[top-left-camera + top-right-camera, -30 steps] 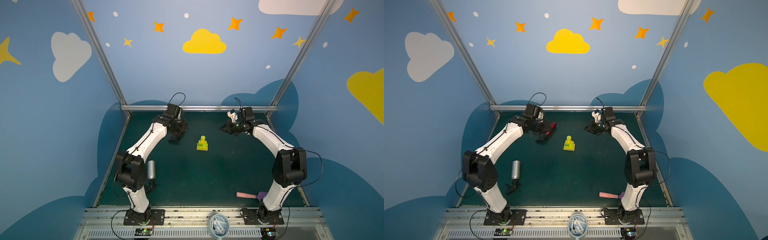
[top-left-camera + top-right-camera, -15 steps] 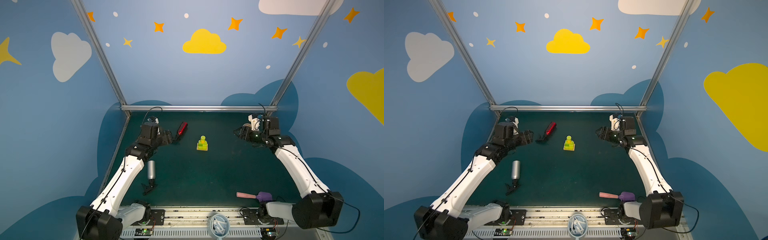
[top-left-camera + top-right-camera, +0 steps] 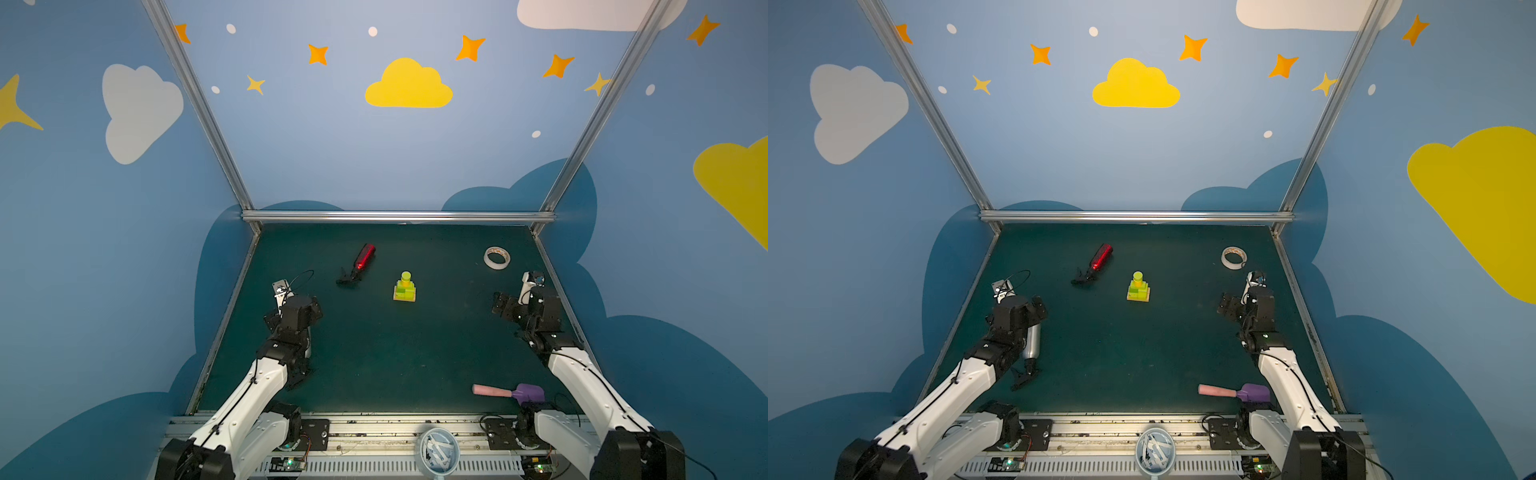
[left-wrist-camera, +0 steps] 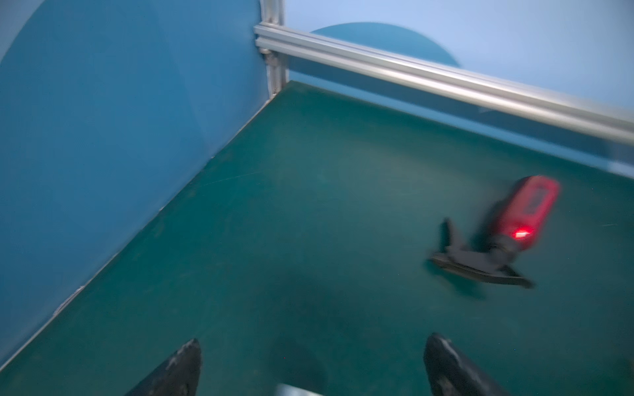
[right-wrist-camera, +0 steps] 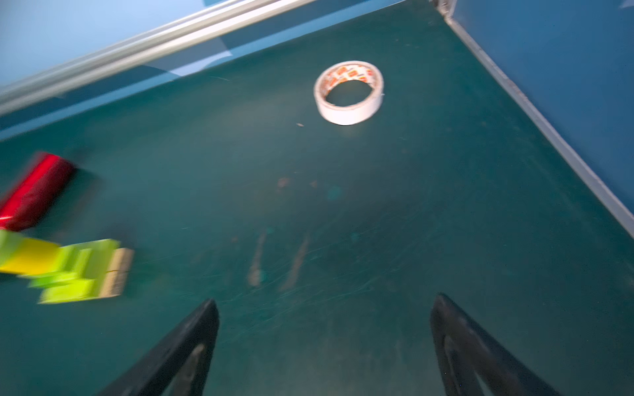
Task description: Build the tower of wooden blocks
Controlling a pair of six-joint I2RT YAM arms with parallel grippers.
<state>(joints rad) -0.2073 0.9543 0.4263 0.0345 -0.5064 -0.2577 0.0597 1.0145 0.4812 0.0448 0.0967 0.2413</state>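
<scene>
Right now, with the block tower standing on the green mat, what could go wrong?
1. The stepped tower of tan and lime-green wood blocks stands free and narrows upward; an arm passing near could topple it.
2. The red cylindrical tool with a black clip lies near it; if pushed, it might roll into the stack.
3. A silver cylindrical tool lies partly under the left arm; lowering that arm may strike it.
</scene>
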